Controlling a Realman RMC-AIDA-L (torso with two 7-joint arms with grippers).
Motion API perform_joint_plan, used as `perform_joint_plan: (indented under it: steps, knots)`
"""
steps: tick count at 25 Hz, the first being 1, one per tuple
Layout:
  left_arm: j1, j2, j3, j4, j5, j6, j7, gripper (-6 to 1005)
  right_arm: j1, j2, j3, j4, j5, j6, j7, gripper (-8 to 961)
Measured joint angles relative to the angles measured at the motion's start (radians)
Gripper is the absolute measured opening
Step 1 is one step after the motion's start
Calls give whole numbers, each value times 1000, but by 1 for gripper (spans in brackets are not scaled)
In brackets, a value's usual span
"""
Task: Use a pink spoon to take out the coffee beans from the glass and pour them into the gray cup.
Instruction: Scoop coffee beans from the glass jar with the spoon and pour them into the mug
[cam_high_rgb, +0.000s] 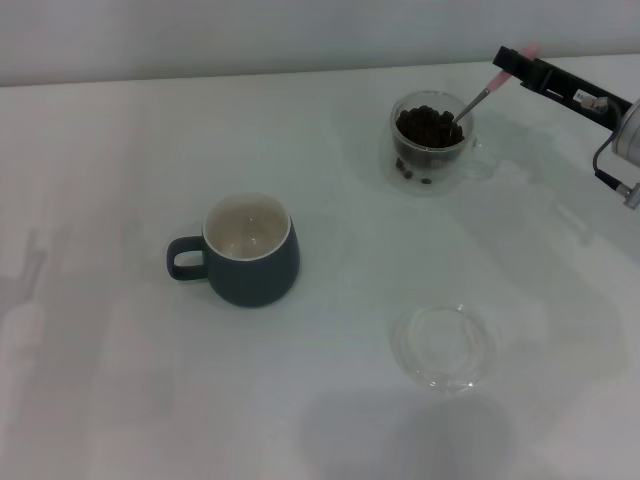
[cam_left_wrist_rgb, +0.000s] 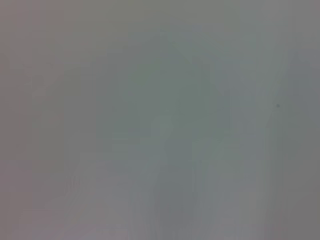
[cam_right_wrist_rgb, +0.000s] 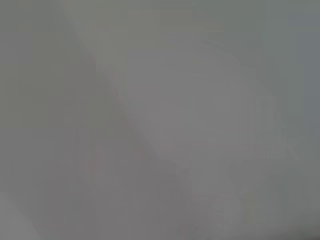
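In the head view the clear glass (cam_high_rgb: 432, 145) stands at the back right, full of dark coffee beans (cam_high_rgb: 428, 126). My right gripper (cam_high_rgb: 512, 62) reaches in from the right edge and is shut on the pink handle of the pink spoon (cam_high_rgb: 478, 100). The spoon slants down to the left with its metal bowl in the beans. The gray cup (cam_high_rgb: 250, 250) stands left of centre, its handle to the left, its cream inside showing no beans. My left gripper is out of view. Both wrist views show only blank grey.
A flat clear round saucer (cam_high_rgb: 446, 347) lies on the white table (cam_high_rgb: 120, 160) in front of the glass, to the right of the gray cup. The table's far edge meets a pale wall just behind the glass.
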Motion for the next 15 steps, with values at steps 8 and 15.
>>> perform_joint_plan:
  steps: [8,15]
  knots:
    - [-2,1,0,-4,0,0,5,835,4,1,-1,20,10,-44,114,147]
    - [-6,3,-2,-16,0,4,6,834,12,2,-1,36,10,-72,255,147]
